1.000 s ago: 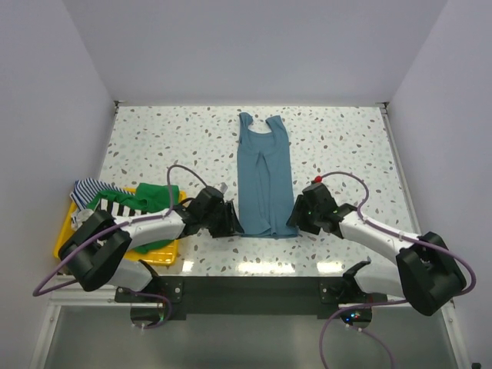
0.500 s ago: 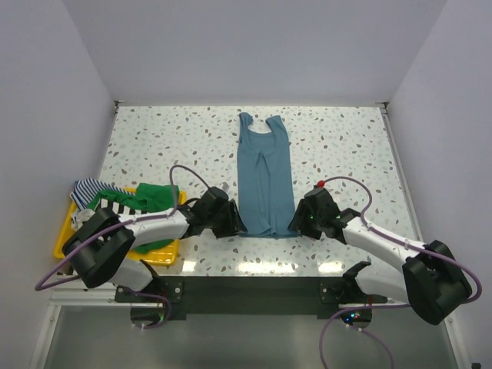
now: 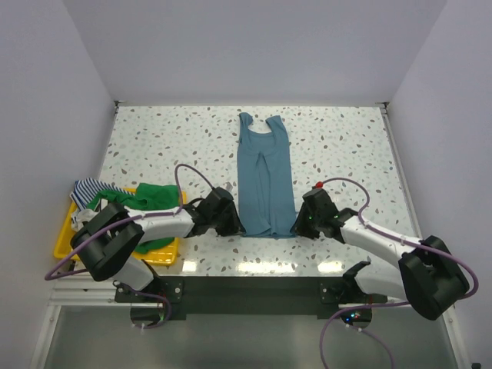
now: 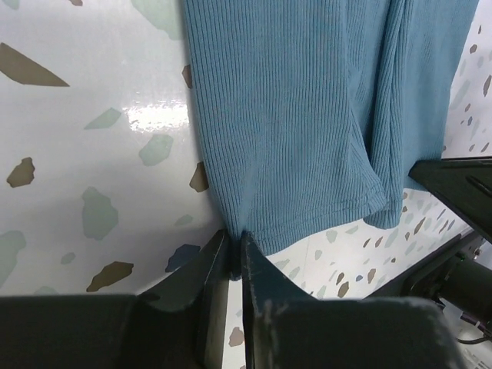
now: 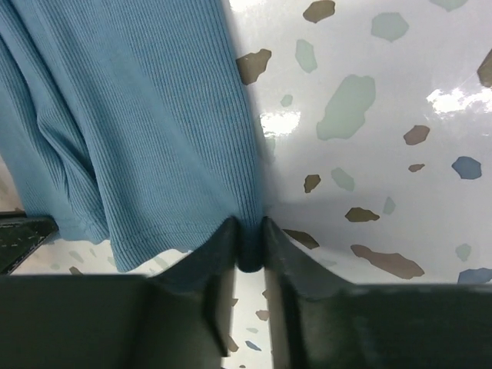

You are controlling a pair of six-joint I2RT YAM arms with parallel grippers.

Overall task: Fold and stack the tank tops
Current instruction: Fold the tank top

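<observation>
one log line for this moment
step: fold teal top | left gripper: shut on left hem corner | right gripper: shut on right hem corner | cloth: lying on table

Speckled terrazzo table (image 3: 154, 138); plain white walls (image 3: 254, 46).

Left pincer (image 4: 234, 250), right pincer (image 5: 247, 234): arms low, angled inward, jaws pinched on teal tank top (image 3: 265, 181) near corners.

Top view: the near hem corners of the teal tank top (image 3: 265, 184) lie hidden under both wrists, and the fingertips cannot be made out there. At lower left, the left arm (image 3: 157, 224) covers part of the yellow tray (image 3: 61, 240), the green top (image 3: 150, 196) and the striped cloth (image 3: 86, 188). Wrist views: the garment is cut off at the upper edge. The pinched hem shows between the fingertips of the left gripper (image 4: 235, 257) and the right gripper (image 5: 247, 244).
</observation>
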